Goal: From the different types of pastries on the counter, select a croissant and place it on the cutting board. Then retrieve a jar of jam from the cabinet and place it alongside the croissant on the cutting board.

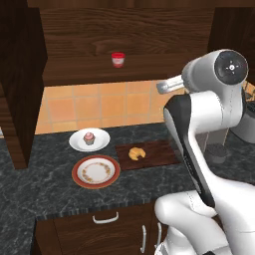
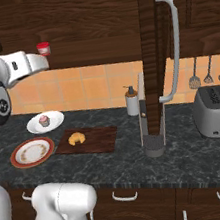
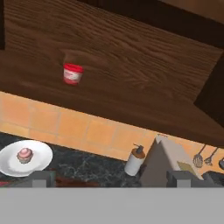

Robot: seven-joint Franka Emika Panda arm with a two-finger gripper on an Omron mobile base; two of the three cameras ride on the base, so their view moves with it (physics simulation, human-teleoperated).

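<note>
Gripper [image 3: 112, 179] wide open, holding nothing, aimed at cabinet [image 3: 131, 65]. Jar [image 3: 72, 73] ahead, up and left on shelf; croissant [image 1: 136, 153] below on board [image 1: 159, 152]. Best centred on jar, then closed gently around body.

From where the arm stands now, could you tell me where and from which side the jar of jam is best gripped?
Grip the jar of jam across its round body, below the red lid, coming in level from the open front of the cabinet. It stands upright on the shelf with free space on both sides. The gripper is open.

Red-lidded jam jar [image 1: 118, 59] against dark wood-grain cabinet [image 1: 124, 35]. Golden croissant [image 1: 136, 153] on reddish-brown board [image 1: 159, 152], pink cupcake [image 1: 89, 137], black marbled table [image 1: 45, 184].
</note>
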